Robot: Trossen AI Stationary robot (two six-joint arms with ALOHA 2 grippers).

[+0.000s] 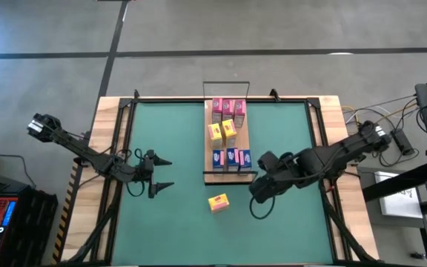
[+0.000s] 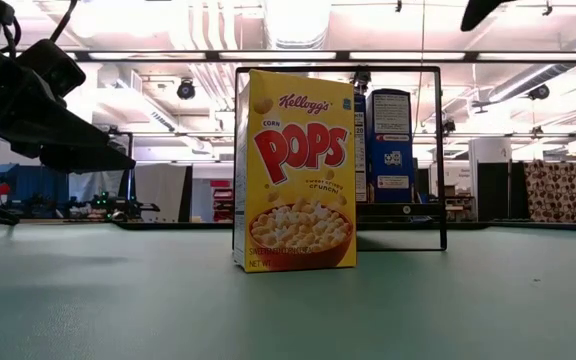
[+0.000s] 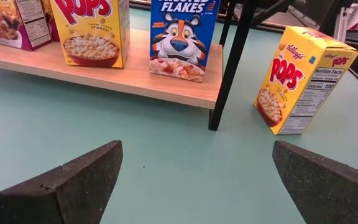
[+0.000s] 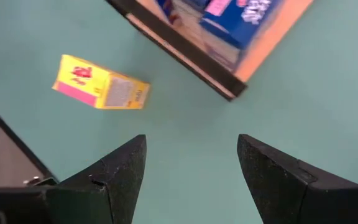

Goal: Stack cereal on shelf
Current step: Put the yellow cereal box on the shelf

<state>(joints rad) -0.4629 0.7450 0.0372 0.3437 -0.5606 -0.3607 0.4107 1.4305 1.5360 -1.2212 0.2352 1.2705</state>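
Green bench [image 1: 176, 148] under bright workshop lights, and the shelf [image 1: 243, 141] runs down its middle, a light wood board with black wire rails at its short ends. On the shelf stand pink boxes [image 1: 227, 108] at the far end, yellow boxes [image 1: 222, 132] mid-board, blue boxes [image 1: 231, 157] at the near end. One yellow Corn Pops box [image 1: 218, 202] stands off the shelf, upright on the bench just beyond the shelf's near end. The right gripper [image 1: 256, 194] hangs above the bench just beside that near end, close to the loose box, its fingers [image 4: 120, 168] apart with nothing between them. The left gripper [image 1: 161, 174] waits well to the side of the shelf, fingers [image 3: 86, 177] spread wide and empty, facing the shelf's near end and the loose box.
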